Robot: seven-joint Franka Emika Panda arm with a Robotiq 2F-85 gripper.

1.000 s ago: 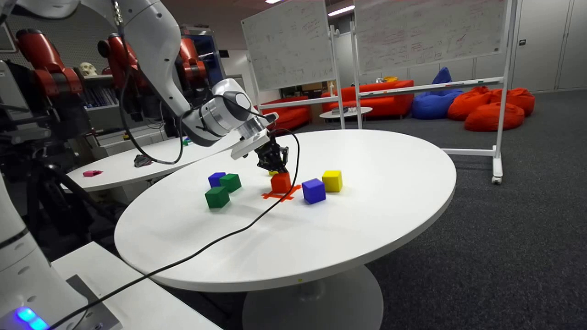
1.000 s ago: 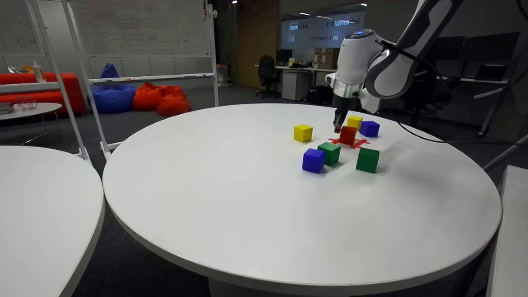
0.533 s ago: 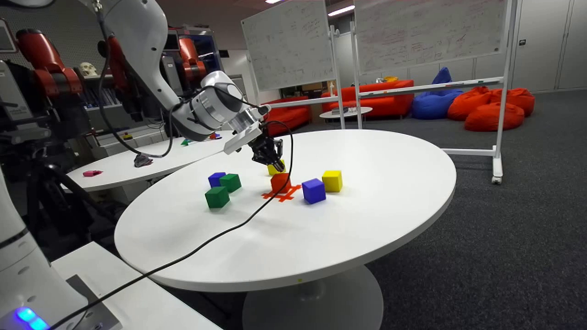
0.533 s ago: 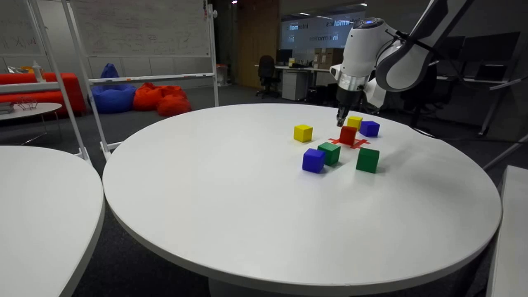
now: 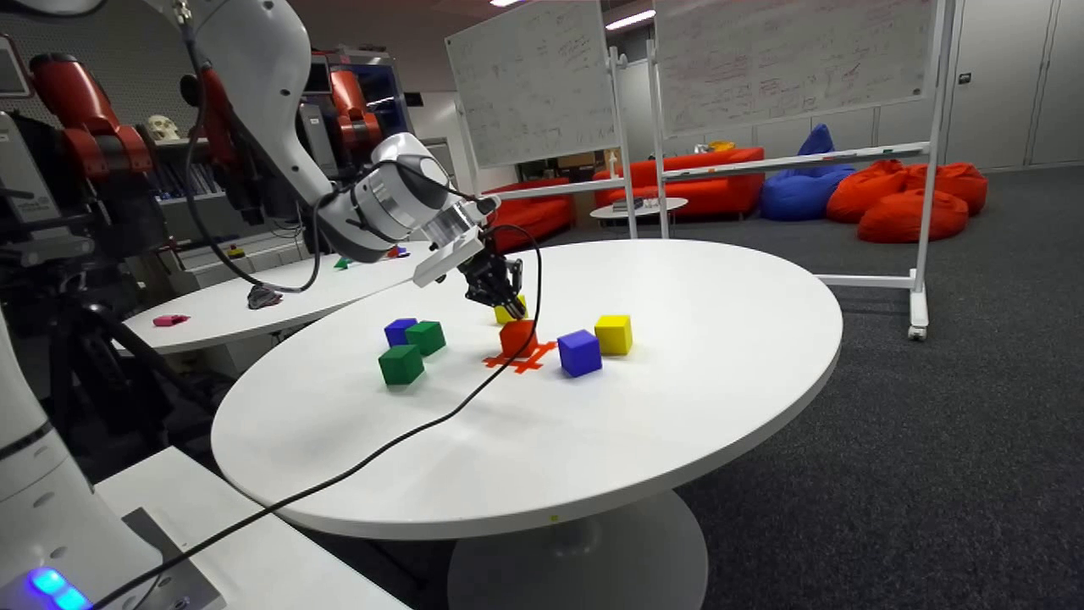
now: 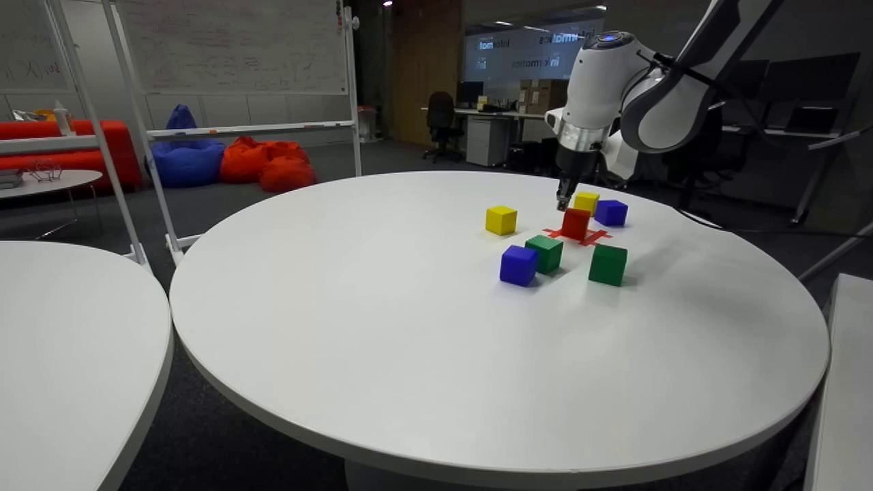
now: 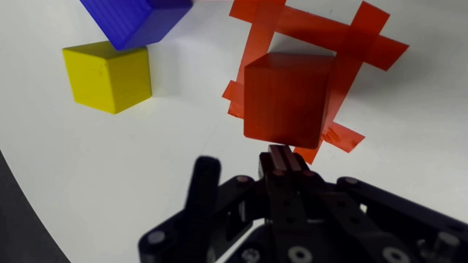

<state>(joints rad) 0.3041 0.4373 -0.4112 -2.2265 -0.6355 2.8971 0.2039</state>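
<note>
Clenched on nothing, the end effector (image 7: 283,157) hung just beside the red cube (image 7: 285,100), which sat on the counter (image 5: 677,424) partly covering the red tape outline (image 7: 316,29). I judged the step as positioning; gripping the cube seemed to call for unclenching, then straddling it.

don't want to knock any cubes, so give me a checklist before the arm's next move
Gripper empty: ok, shut with nothing in it.
Gripper clear of the red cube: cannot tell, they look very close.
The red cube resting flat: ok, at the red tape.
In the wrist view, yellow cube and blue cube apart from the red cube: ok, a gap shows.
Black cable clear of the red cube: cannot tell, it crosses in front in an exterior view.
</note>
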